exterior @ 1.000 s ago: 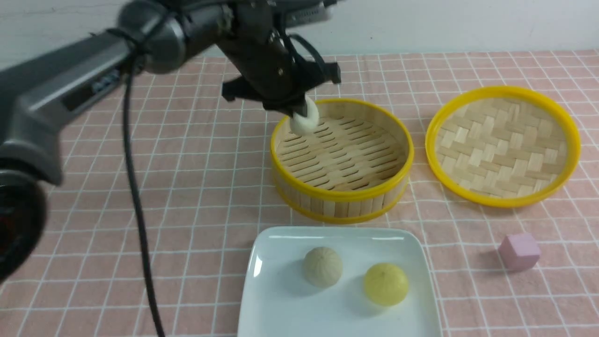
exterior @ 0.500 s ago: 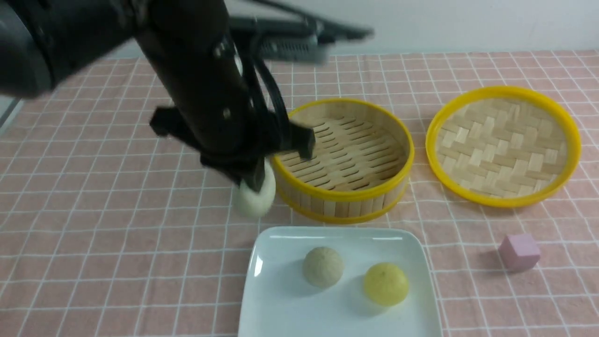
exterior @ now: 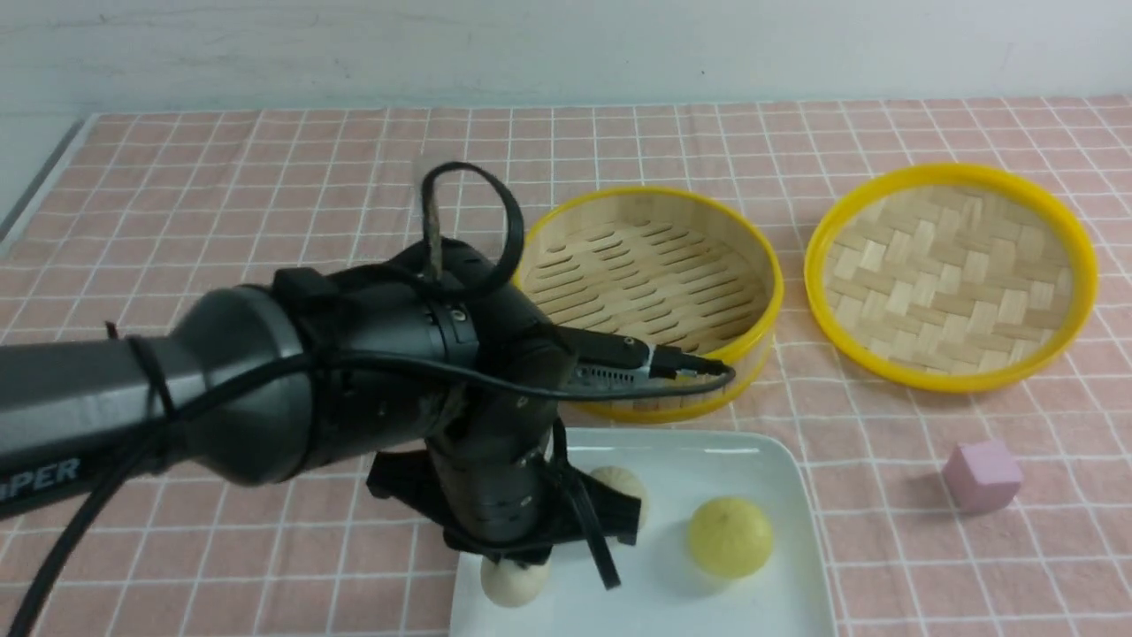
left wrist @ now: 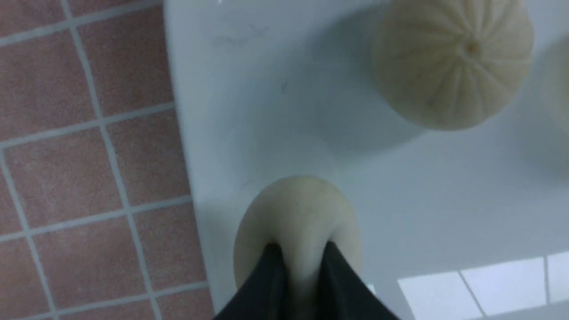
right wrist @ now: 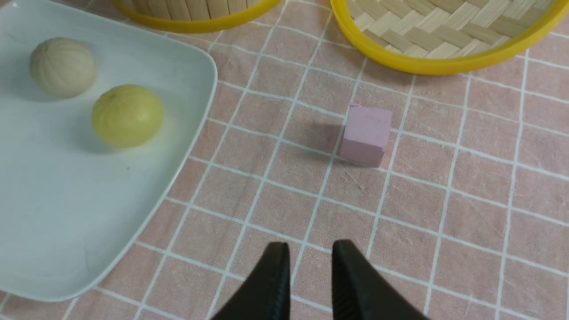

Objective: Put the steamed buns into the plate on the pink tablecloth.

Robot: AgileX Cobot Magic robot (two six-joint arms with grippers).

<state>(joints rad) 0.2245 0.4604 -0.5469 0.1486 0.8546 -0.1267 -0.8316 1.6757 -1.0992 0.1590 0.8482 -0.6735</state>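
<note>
The third bun [exterior: 515, 579], pale and round, is inside the left side of the white plate [exterior: 778, 495], about midway along, close to the left rim. The left gripper [left wrist: 302, 260] reaches down over it, its two dark fingers pinched into the soft dough. I can't tell whether the bun's underside already touches the glaze or hangs just above it.

Further in on the plate lie the other pale bun [exterior: 623, 487] and the yellow bun [exterior: 730, 537], apart from each other and from the gripped one.

Behind the plate's far edge the bamboo steamer [exterior: 646, 193] is empty, with its woven lid [exterior: 951, 274] lying beside it on the pink tablecloth [exterior: 265, 195].

The right gripper [right wrist: 310, 249] hangs over bare cloth short of the pink cube [exterior: 982, 476], fingers slightly parted and holding nothing.

To my eye the job is nearly finished. Only shifting this last bun right, next to the other pale one, letting go and lifting clear remain.
</note>
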